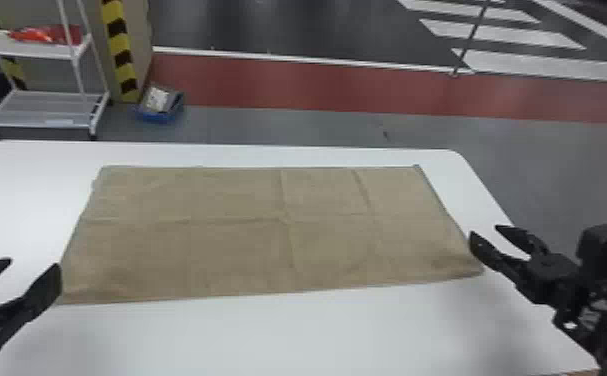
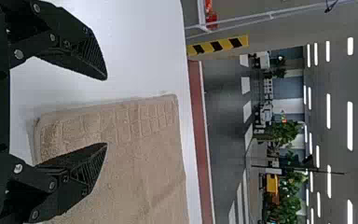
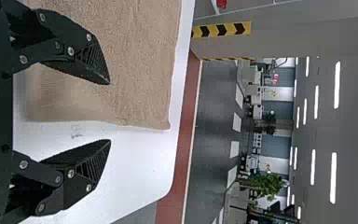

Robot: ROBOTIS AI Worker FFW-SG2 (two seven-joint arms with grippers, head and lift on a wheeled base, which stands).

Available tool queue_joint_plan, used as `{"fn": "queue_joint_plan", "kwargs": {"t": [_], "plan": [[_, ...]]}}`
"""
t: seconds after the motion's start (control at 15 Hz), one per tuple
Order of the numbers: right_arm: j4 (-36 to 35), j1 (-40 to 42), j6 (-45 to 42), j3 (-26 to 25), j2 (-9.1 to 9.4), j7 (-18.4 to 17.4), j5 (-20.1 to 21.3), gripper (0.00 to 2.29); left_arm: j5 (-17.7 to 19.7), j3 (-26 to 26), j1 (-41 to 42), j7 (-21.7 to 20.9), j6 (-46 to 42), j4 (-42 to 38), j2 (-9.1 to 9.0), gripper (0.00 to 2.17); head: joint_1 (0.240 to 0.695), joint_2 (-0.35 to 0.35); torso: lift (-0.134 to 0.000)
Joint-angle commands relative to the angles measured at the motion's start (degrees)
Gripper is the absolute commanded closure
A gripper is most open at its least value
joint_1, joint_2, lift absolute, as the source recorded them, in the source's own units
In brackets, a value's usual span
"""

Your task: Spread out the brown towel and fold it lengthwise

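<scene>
Brown towel (image 1: 242,245) is laid long axis across mid-frame; its lower left corner is flanked by the left gripper (image 1: 35,264), lower right by the right gripper (image 1: 485,231), both spread wide.

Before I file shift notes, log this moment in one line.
brown towel flat on table, creased | left gripper open, empty, at towel's left end | right gripper open, empty, at right end
</scene>
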Motion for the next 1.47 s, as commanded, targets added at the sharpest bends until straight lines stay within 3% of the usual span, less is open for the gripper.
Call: {"fn": "queue_joint_plan", "kwargs": {"t": [0.0,0.13,0.2,0.33,0.53,0.73,1.0,1.2,1.4], "plan": [[0.43,0.82,-4.12,-0.34,0.03,-0.27,1.22,0.31,-0.45,1.24,-0.15,-2.58,-10.85,6.23,0.50,0.26,0.695,-0.177,-0.125],[2.01,0.82,-6.94,-0.69,-0.06,-0.27,2.89,0.31,-0.37,2.74,-1.38,-7.33,-18.05,11.94,0.59,0.23,0.695,-0.171,-0.125],[2.98,0.82,-9.40,-0.42,-0.06,0.17,5.88,0.31,-0.37,3.53,-1.82,-9.79,-22.27,14.67,0.68,0.12,0.695,-0.168,-0.125],[4.56,0.99,-11.68,0.02,0.03,0.43,11.15,0.37,-0.28,3.97,-2.70,-11.90,-23.85,18.01,1.55,0.12,0.695,-0.166,-0.125],[8.25,1.08,-15.02,-0.95,-0.50,1.05,11.85,0.47,-0.01,3.88,-3.41,-15.33,-31.76,21.96,1.91,0.12,0.695,-0.155,-0.125],[8.87,1.35,-15.02,-2.44,-0.67,1.66,11.41,0.47,-0.89,3.00,-4.90,-17.52,-28.60,24.16,3.40,0.26,0.695,-0.174,-0.125],[9.75,1.35,-15.02,-3.15,-1.11,1.93,10.54,0.47,-1.07,3.00,-6.48,-24.47,-21.57,24.69,3.75,0.36,0.695,-0.207,-0.125],[10.10,1.26,-15.02,-3.24,-1.20,1.93,10.54,0.47,-0.89,3.09,-6.83,-25.70,-21.04,24.69,3.75,0.36,0.695,-0.226,-0.125],[10.54,1.26,-15.02,-3.24,-1.29,1.93,10.18,0.47,-1.95,2.56,-7.45,-25.87,-19.81,24.86,3.75,0.55,0.695,-0.228,-0.125]]}}
